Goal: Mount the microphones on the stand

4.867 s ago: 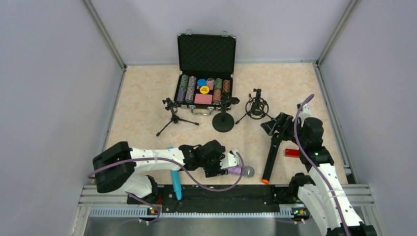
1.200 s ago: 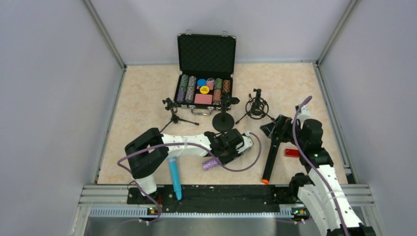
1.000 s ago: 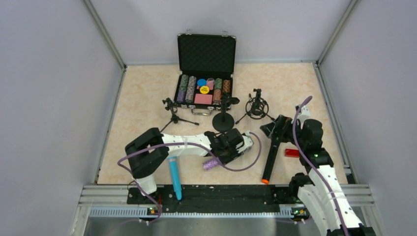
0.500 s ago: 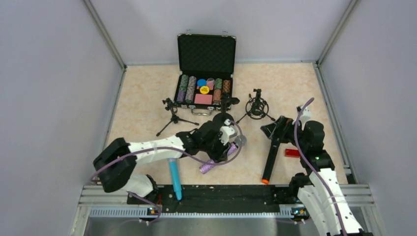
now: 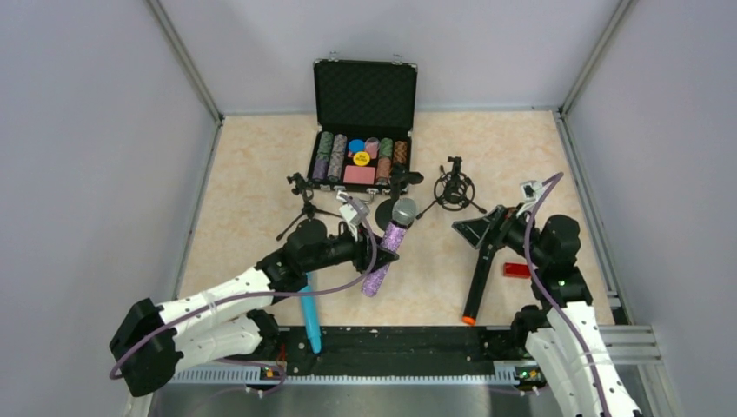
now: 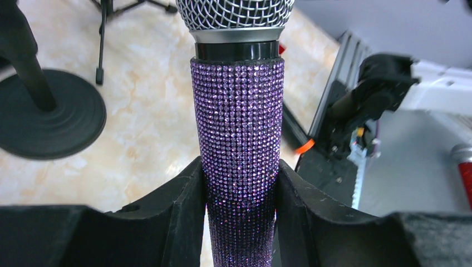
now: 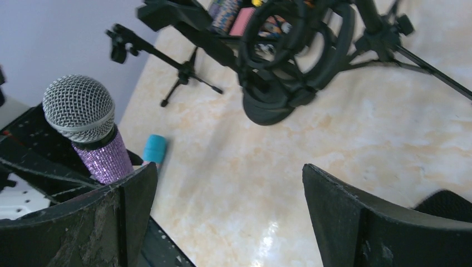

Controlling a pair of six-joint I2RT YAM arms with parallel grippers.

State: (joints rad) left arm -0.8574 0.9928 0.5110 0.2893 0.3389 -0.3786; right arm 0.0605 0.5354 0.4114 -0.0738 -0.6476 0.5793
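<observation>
Swung round since earlier, the glittery purple silver-grilled microphone (image 5: 395, 234) points toward one o'clock, clenched in the left gripper (image 6: 239, 189); the right gripper (image 7: 231, 194) gapes, released

Glittery purple microphone (image 6: 238, 133), metal mesh grille (image 6: 235, 13), glossy marbled tabletop (image 7: 311, 167)

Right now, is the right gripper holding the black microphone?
No, the right gripper stands wide open and empty; the black microphone lies on the table.
</observation>
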